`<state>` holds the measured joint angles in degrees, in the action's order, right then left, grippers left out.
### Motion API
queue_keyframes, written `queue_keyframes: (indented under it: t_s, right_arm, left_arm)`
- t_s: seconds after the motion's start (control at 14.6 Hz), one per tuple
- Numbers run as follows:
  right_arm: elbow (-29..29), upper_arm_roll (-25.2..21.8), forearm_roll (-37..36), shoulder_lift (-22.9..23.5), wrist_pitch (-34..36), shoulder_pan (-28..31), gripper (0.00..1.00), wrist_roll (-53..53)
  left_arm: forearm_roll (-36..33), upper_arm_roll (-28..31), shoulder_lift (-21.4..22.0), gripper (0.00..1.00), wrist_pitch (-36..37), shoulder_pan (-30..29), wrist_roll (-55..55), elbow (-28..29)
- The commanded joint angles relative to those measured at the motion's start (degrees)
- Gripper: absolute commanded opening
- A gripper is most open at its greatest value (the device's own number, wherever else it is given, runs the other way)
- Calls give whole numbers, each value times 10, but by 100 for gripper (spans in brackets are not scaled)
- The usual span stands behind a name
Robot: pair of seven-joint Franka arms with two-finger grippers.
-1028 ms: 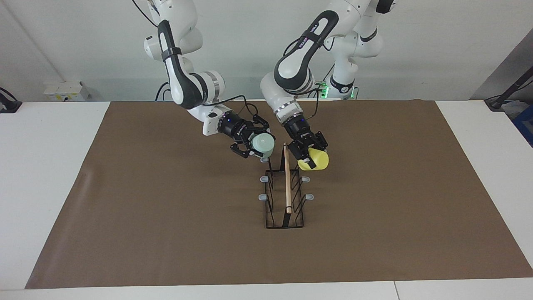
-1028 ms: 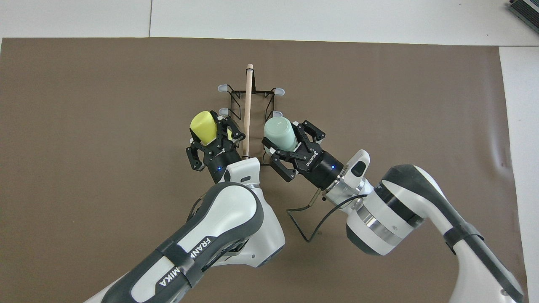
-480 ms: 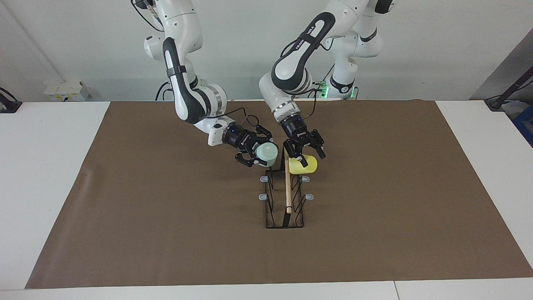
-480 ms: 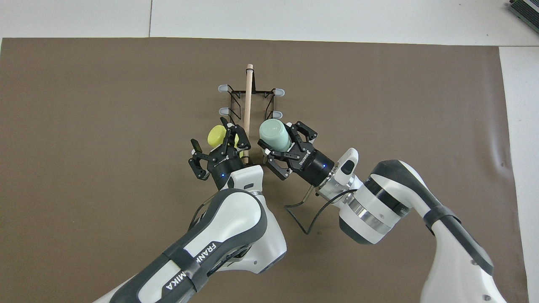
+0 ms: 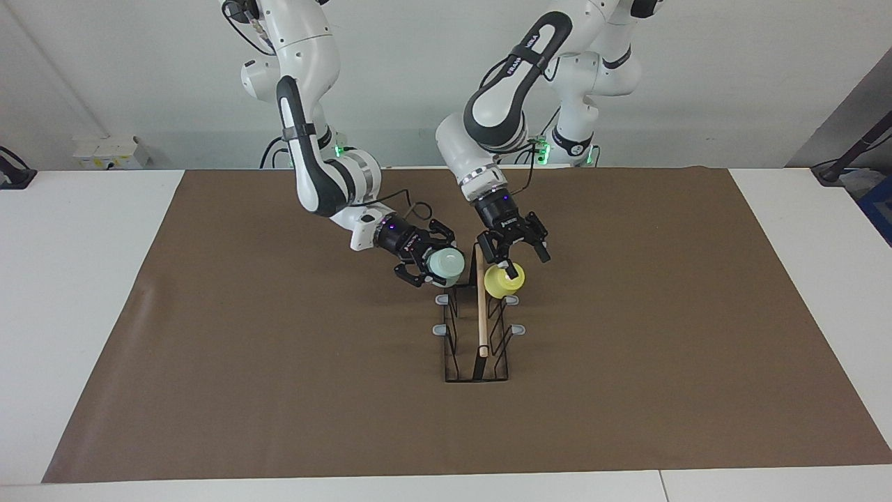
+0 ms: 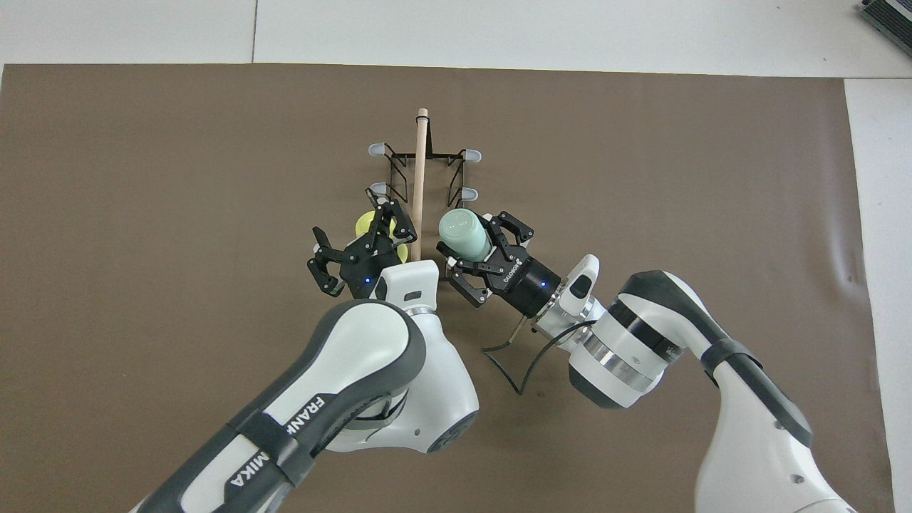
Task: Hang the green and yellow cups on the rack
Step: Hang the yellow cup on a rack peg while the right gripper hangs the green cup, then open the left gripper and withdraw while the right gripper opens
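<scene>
Cups first: your left gripper (image 5: pixel 514 261), jaws wide, has let the bright yellow plastic cup (image 5: pixel 502 281) sit mid-frame, probably on the black wire rack (image 5: pixel 476 328). Your right gripper (image 5: pixel 430 263) grips the pale mint green cup (image 5: pixel 446 265) beside it; lower it onto a prong next.

The scene was lit evenly and brightly from above. Only faint, soft shadows were cast on the brown mat (image 5: pixel 279 390) beneath both grippers. No glare was seen, and both views were rendered sharp throughout.
</scene>
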<state>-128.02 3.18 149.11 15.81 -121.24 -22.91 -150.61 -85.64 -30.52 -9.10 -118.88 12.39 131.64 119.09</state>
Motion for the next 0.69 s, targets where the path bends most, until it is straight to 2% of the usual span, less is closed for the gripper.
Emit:
queue_keyframes:
  t_s: [0.0,0.07,0.14,0.21,0.48,0.62]
  right_arm:
    - [2,4,74,19,7,-2,0,-41]
    - [1,4,73,19,6,-2,0,-42]
    - [0,4,74,18,3,-4,60,-42]
    - [0,5,74,18,4,-5,100,-42]
    - [-1,5,74,15,12,-6,100,-42]
    - [-1,4,73,9,11,-4,100,-42]
  left_arm:
    - [65,54,37,100,-97,-7,-150,-6]
    - [74,79,46,100,-127,-7,-192,-6]
    - [79,98,50,100,-157,-7,-228,-6]
    - [82,118,50,100,-184,-7,-259,-6]
    - [101,174,51,100,-261,-7,-350,-11]
    - [133,194,50,100,-285,-8,-406,-22]
